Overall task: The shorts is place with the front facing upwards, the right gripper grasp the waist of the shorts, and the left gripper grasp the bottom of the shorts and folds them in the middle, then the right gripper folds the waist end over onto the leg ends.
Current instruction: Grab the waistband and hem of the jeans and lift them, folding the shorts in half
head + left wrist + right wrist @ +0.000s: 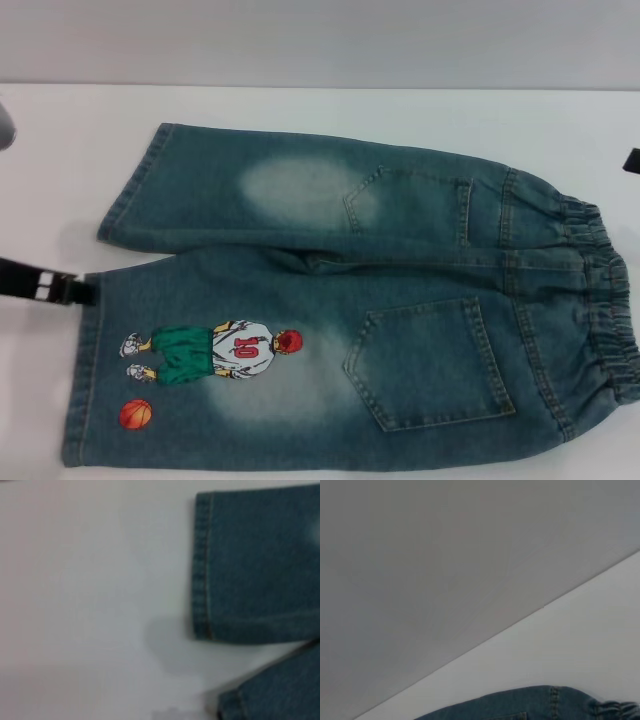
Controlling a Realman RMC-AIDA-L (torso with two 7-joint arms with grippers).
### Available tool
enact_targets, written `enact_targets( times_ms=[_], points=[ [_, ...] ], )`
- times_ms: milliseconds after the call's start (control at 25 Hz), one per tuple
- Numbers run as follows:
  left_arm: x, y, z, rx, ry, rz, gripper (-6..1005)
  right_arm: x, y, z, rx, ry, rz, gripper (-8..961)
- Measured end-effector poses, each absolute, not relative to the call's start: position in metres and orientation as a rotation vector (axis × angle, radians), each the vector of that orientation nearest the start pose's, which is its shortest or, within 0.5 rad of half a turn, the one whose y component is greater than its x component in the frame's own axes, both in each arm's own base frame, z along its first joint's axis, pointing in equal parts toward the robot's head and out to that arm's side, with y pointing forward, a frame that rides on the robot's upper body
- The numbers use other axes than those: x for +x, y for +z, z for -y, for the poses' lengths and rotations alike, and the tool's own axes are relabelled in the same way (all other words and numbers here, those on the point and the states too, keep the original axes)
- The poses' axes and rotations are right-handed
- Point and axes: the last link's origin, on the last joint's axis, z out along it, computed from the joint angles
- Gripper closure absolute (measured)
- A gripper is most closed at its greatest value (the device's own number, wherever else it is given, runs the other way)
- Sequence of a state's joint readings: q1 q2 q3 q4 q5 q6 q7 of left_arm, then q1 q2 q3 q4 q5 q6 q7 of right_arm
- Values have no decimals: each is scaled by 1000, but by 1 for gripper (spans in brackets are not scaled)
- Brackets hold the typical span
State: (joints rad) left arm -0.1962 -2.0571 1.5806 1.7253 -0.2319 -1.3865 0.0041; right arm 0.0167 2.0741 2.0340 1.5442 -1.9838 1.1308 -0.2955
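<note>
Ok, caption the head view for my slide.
Blue-green washed denim shorts lie flat on a white table, black left gripper at the leg hem.

White tabletop (60, 130), matte, fills most of head view; far edge runs straight across near top. Behind it: plain grey wall (320, 40), no marks, no windows. Light soft & even, w/ faint grey shadows on the tabletop. Left wrist view: same white surface (75, 580), slightly pinkish-grey tint toward one side, soft shadow patch. Right wrist view: grey wall (445, 555) meets tabletop (590, 630) along a diagonal line.
</note>
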Motion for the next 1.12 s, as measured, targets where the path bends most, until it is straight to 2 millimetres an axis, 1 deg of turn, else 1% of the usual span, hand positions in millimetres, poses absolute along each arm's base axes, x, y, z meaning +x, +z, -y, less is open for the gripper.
enact_targets(
  times_ms=[200, 400, 920, 1120],
  points=[
    [-249, 49, -303, -1852, 442, 1280, 173, 279, 99, -299, -1744, 692, -1668, 202],
    [-251, 52, -300, -1825, 442, 1287, 173, 279, 98, -300, -1749, 688, -1664, 203],
    [-257, 48, -302, -1806, 426, 1304, 173, 282, 90, -308, -1769, 677, -1672, 204],
    [-259, 47, -301, -1805, 434, 1310, 173, 282, 90, -307, -1763, 684, -1680, 203]
  ],
)
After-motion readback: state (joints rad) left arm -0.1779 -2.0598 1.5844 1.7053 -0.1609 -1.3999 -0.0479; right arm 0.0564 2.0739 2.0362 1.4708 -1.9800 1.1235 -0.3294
